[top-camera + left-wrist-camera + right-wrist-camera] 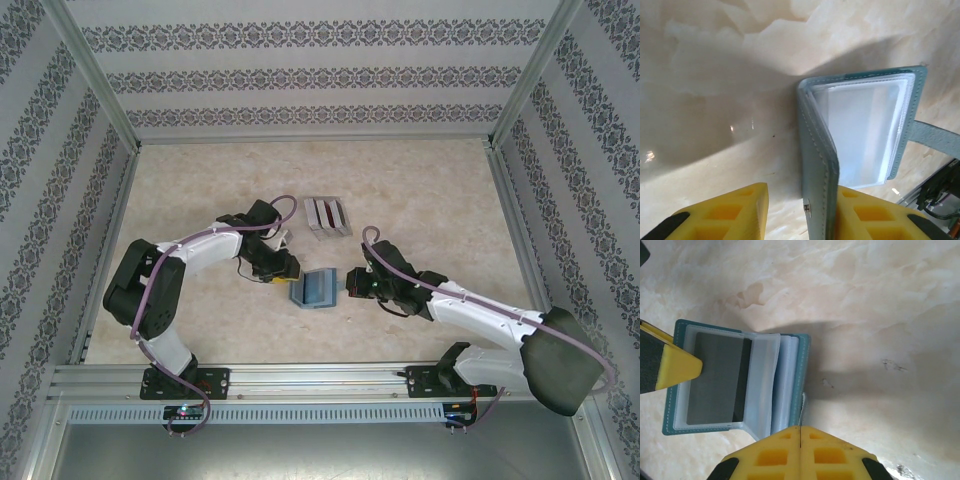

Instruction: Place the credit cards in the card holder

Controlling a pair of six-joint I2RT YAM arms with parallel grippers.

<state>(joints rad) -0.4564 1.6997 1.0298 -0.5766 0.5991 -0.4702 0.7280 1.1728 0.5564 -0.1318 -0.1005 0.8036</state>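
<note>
- left gripper (282,272): sits just left of the frame's middle in the top view. in its own wrist view the yellow fingers (725,215) are at the bottom edge, partly open. the holder's raised cover stands between them, right up against the right-hand finger, with a visible gap to the left-hand one. so it's straddling the cover, not pinching it.
- card holder (316,290): a small teal-blue wallet thing lying dead centre on the marbled beige table (200,190), between the two grippers. it's open like a book, with light stitching along the edges and a stack of clear plastic sleeves (865,130) inside. a teal strap (935,137) sticks out at the right of the left wrist view.
- grey card (715,380): in the right wrist view, one grey card with a dark stripe down its right side sits inside the outermost clear sleeve, on the left half of the holder. a yellow and black fingertip of the left gripper touches the holder's left edge there.
- credit cards (328,215): a few grey ones with dark reddish stripes stand side by side in a rack on the table just above the holder, apart from it.
- right gripper (357,283): just right of the holder in the top view. its yellow fingers (770,457) are pressed flat together at the bottom of its wrist view, nothing visible between them, tips right at the holder's lower edge.
</note>
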